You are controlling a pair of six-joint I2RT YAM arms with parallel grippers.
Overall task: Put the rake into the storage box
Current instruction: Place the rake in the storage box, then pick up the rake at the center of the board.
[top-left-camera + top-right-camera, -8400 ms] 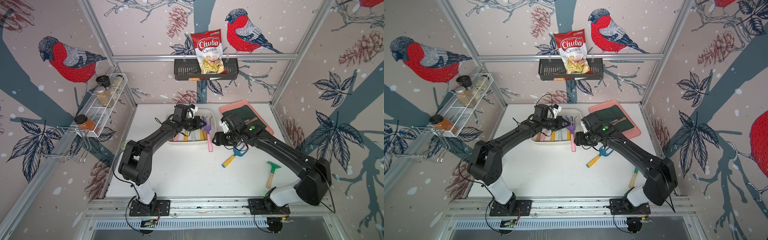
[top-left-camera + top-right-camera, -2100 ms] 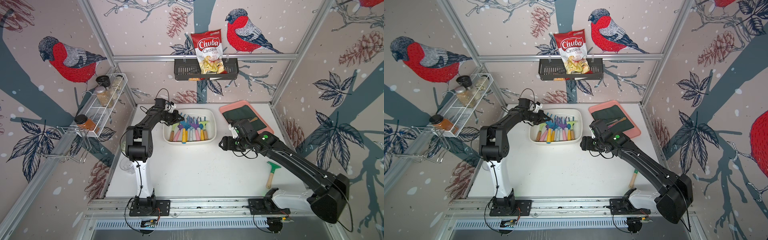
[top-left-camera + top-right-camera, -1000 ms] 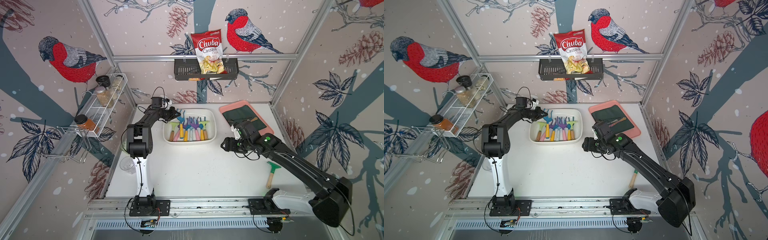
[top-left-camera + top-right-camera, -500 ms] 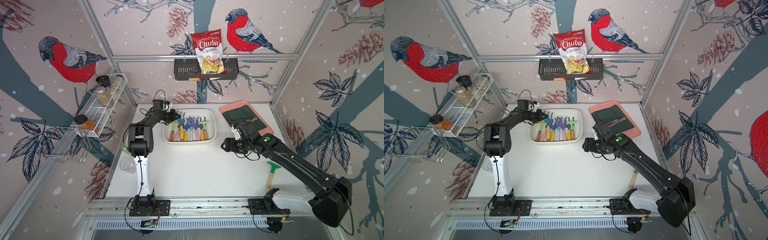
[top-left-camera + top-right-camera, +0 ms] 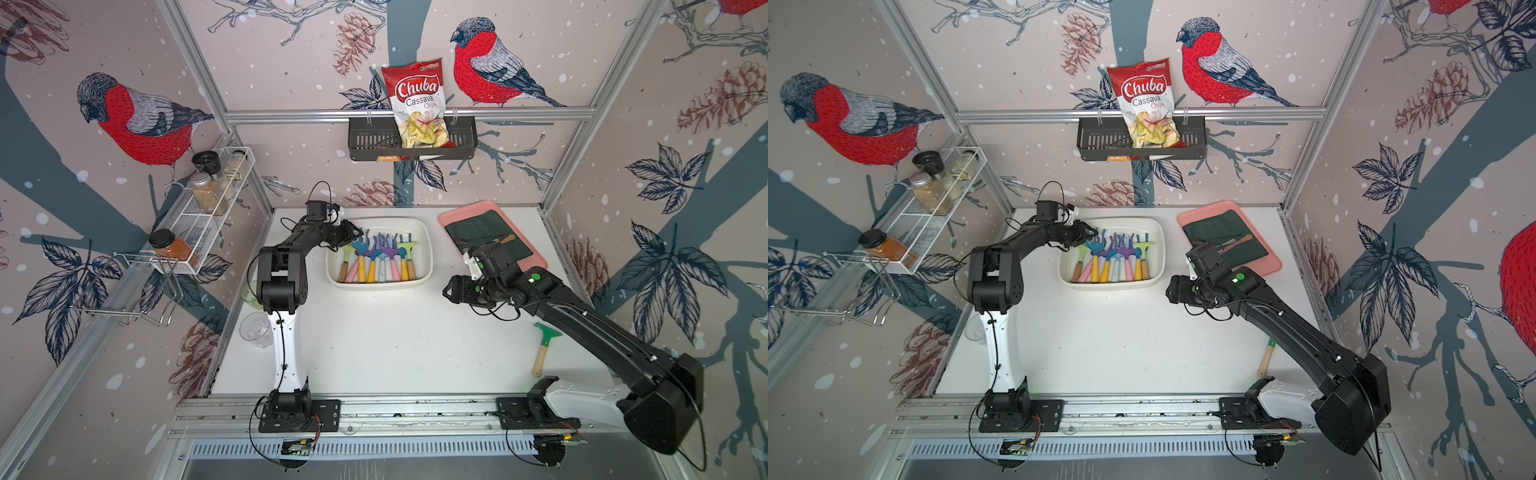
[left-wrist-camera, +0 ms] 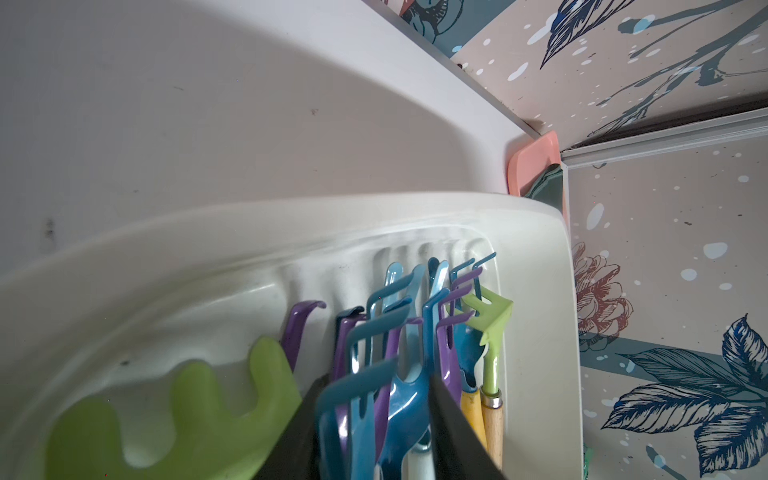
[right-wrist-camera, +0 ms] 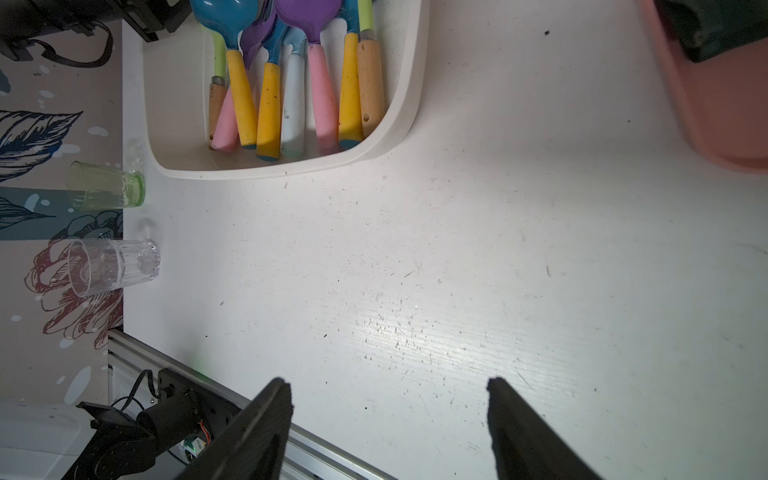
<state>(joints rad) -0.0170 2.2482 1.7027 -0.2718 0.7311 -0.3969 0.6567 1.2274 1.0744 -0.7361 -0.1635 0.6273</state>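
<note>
The white storage box [image 5: 428, 257] [image 5: 1160, 257] stands at the back middle of the table with several bright garden tools lying side by side in it. My left gripper [image 5: 353, 235] [image 5: 1090, 232] [image 6: 376, 376] hangs over the box's far-left corner, open. A blue rake [image 5: 360, 247] [image 6: 357, 361] with a yellow handle lies among the other tools. Its head is between the parted fingers. My right gripper [image 5: 446, 291] [image 5: 1169, 291] [image 7: 388, 382] is open over bare table to the right of the box [image 7: 411, 83], with nothing in it.
A green-headed tool [image 5: 544, 345] with a wooden handle lies at the front right, beside the right arm. A pink tray [image 5: 536, 253] with dark cloth is at the back right. A clear glass [image 5: 255, 330] and a green glass [image 7: 106, 191] stand at the left edge.
The left gripper's jaws have parted over the box, where they were shut half a second ago. Over two seconds that arm shifted slightly at the box's corner. The right arm has stayed put.
</note>
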